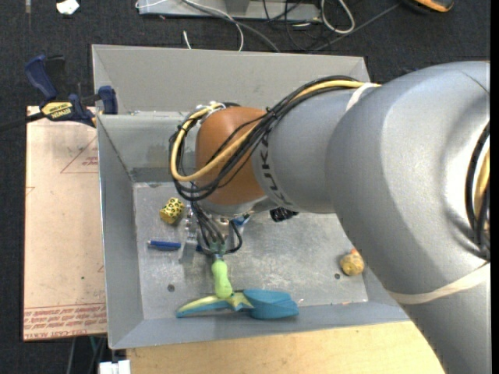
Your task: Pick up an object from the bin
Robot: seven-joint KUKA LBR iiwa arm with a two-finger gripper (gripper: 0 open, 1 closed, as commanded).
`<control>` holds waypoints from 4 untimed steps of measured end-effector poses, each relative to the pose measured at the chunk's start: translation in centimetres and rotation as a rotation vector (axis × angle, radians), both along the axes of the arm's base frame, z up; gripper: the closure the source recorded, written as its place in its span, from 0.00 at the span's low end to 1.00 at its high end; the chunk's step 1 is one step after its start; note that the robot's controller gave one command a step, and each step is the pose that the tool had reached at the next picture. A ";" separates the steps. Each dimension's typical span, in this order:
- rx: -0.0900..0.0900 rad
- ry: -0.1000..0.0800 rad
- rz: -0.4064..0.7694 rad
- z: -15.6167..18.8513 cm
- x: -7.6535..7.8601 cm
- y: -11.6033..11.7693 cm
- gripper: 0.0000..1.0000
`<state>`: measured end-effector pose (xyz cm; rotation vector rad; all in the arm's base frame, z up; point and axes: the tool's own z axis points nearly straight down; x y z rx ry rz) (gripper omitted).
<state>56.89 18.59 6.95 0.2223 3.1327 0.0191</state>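
My gripper (pixel 209 238) hangs below the arm's wrist over the middle left of the bin floor. Directly under it a green and yellow stalk-shaped piece (pixel 221 280) points up toward it, its top close to the gripper's lower end. The stalk joins a flat blue toy (pixel 270 304) with a pale yellow-green wing (pixel 204 306), lying along the front wall. A small blue stick (pixel 164 245) lies just left of the gripper. A yellow die with black dots (pixel 171 210) sits further up on the left.
A tan, rounded lump (pixel 352 264) rests near the bin's right wall. A small dark thing (pixel 281 214) peeks out beneath the arm. The large grey arm covers the bin's right and back part.
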 end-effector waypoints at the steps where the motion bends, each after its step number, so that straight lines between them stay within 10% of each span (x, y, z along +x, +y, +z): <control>1: 0.000 0.000 0.000 0.0 0.0 0.0 1.00; 4: 0.003 -0.005 -0.001 7.7 0.1 0.1 1.00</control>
